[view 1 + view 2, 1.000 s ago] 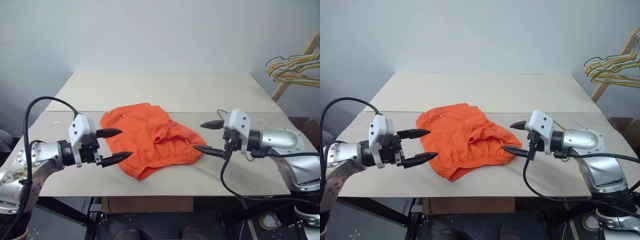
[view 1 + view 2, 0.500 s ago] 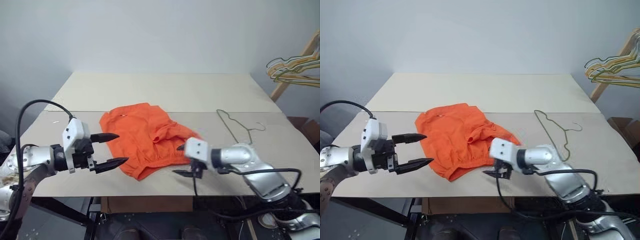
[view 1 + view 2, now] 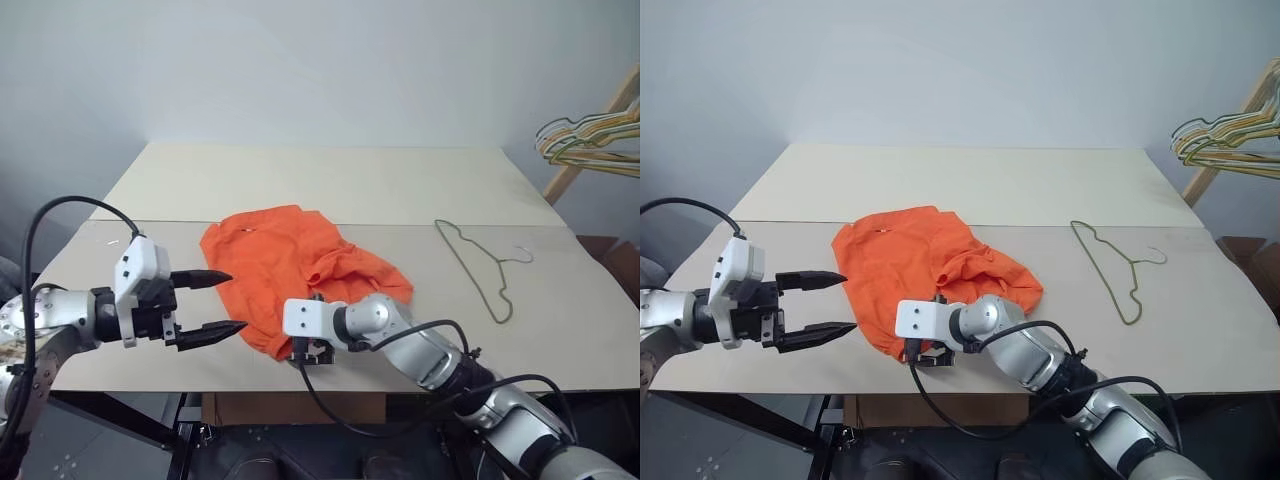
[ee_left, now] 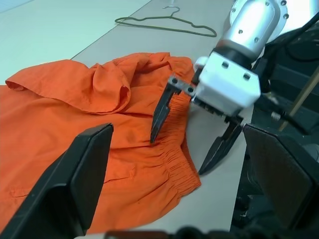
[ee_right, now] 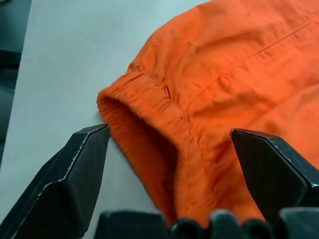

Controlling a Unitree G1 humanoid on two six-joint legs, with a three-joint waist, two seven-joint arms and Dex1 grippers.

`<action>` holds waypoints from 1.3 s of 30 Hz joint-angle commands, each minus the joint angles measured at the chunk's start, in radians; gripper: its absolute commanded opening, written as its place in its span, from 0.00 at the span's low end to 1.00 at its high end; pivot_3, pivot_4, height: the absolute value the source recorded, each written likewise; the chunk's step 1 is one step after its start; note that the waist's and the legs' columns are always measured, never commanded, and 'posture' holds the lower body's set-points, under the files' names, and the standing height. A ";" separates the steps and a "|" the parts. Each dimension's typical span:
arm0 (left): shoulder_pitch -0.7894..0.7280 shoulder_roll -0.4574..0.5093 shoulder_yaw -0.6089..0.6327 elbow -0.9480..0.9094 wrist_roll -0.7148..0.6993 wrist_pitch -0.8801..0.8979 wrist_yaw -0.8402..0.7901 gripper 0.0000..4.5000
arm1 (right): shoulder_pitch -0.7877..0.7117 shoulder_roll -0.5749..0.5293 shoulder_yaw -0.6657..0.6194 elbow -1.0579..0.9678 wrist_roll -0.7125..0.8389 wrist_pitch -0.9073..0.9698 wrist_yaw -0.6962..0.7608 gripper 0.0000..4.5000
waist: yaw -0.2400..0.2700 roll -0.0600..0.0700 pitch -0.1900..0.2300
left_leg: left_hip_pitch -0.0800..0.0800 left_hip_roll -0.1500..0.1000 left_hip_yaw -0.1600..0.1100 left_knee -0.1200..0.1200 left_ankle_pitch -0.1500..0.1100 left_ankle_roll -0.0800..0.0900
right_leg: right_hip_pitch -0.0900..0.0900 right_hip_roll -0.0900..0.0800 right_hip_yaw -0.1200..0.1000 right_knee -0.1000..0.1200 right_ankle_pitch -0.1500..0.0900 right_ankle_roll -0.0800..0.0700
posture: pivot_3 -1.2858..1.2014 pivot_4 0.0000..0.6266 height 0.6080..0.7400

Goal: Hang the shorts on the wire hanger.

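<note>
On the pale table (image 3: 330, 185) the shorts (image 3: 290, 265) lie in a soft, rumpled heap near the front edge. They are bright orange, and the stretchy waistband (image 5: 149, 112) sits at the corner closest to the robot.

The right gripper (image 4: 192, 134) is low at that corner. Its two black fingers are spread wide, one over the cloth and one over the bare table beside it. The waistband lies in the gap between them. Nothing is pinched yet. It looks like the fingers are wide so the thick band can fit inside, and the band is a good place to grab because it is bunched and firm.

The left gripper (image 3: 205, 303) hangs just beside the left side of the shorts, not touching them. Its fingers are wide apart too and hold nothing. It seems to be waiting to help.

The wire hanger (image 3: 480, 265) lies flat on the table, well apart from the shorts, on the right. It is thin and olive green. No shorts are on it yet, so the hanging job has barely started.

Far off on the right, some yellowish hangers (image 3: 590, 135) are bunched on a wooden rack (image 3: 585, 140).
</note>
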 commanded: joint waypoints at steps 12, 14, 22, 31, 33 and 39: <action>-0.057 0.008 -0.007 0.007 0.004 -0.016 -0.006 1.00 | -0.021 0.084 -0.011 0.086 -0.087 0.016 -0.055 0.27 | -0.008 0.000 0.000 | 0.001 0.001 -0.003 0.000 0.002 -0.003 | 0.000 0.001 -0.003 0.003 -0.001 -0.002 | 0.52 0.02 1.00; -0.063 0.004 -0.013 0.011 0.007 -0.019 -0.006 1.00 | -0.012 0.060 -0.022 0.080 -0.086 -0.002 -0.047 0.11 | -0.007 -0.001 0.000 | 0.000 0.001 -0.003 0.000 0.002 -0.003 | 0.000 0.000 -0.004 0.003 -0.001 -0.002 | 0.52 0.01 1.00; -0.091 -0.007 -0.040 0.028 0.025 -0.034 -0.009 1.00 | 0.033 -0.218 -0.151 0.094 0.028 -0.529 0.142 0.01 | -0.005 -0.001 -0.001 | -0.001 0.000 -0.003 0.000 0.002 -0.003 | 0.000 0.000 -0.004 0.002 -0.001 -0.002 | 0.51 0.00 1.00; -0.119 -0.010 -0.073 0.048 0.041 -0.050 -0.018 1.00 | -0.113 -0.483 -0.222 0.598 -0.019 -1.245 0.320 0.01 | -0.033 -0.001 -0.001 | 0.000 0.000 -0.004 0.000 0.002 -0.003 | 0.002 0.000 -0.004 0.001 -0.001 -0.002 | 0.51 0.00 1.00; -0.123 -0.012 -0.079 0.049 0.043 -0.052 -0.017 1.00 | -0.156 -0.499 -0.218 0.705 -0.062 -1.325 0.309 0.01 | -0.040 -0.001 -0.001 | 0.001 0.001 -0.004 -0.001 0.002 -0.003 | 0.001 0.001 -0.004 0.001 -0.001 -0.002 | 0.51 0.00 1.00; -0.138 -0.017 -0.094 0.055 0.045 -0.057 -0.017 1.00 | -0.180 -0.517 -0.261 0.807 -0.081 -1.342 0.309 0.19 | -0.058 -0.001 -0.001 | 0.001 0.001 -0.003 -0.002 0.002 -0.004 | 0.001 0.000 -0.003 0.002 -0.002 -0.003 | 0.50 0.00 1.00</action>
